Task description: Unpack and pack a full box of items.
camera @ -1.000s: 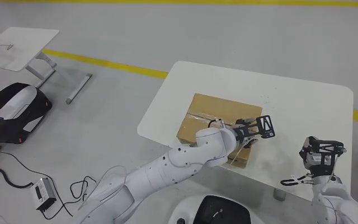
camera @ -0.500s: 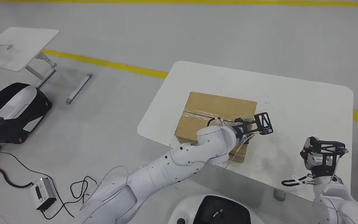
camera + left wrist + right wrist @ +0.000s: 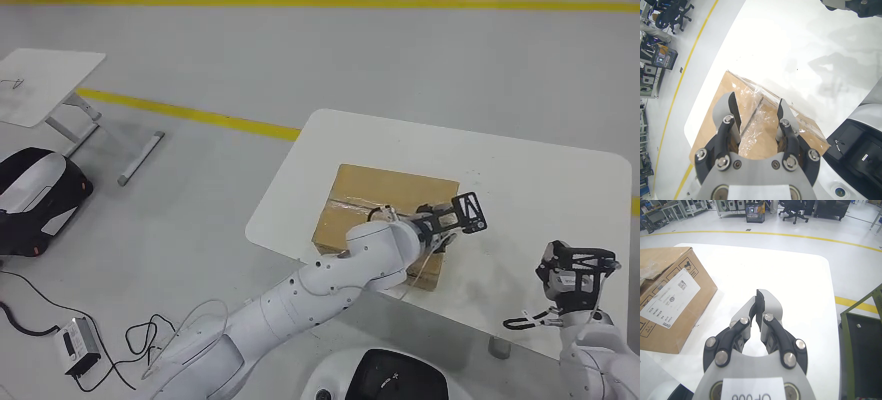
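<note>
1. Left gripper [image 3: 468, 212] has crept farther over the box [image 3: 390, 195], which has slid and squared up slightly. It is spread wide, empty, straddling the taped seam [image 3: 753, 113].
2. Right gripper [image 3: 758, 294] hovers over the table [image 3: 540, 180] beside the box, pressed together, holding nothing.
3. Box sits mid-table, sealed. Probably opening it: drop onto the seam, catch the tape edge, and brace so the box doesn't skid.
4. Smooth white tabletop; grey floor, yellow line [image 3: 180, 112], office chairs [image 3: 793, 211] beyond.

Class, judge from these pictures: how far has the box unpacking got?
Done: nothing unpacked; the cardboard box is closed, clear tape over its seam. In hand: the left gripper hangs by that seam, jaws open; the right gripper is shut, off the box. Left: opening, emptying, repacking.
</note>
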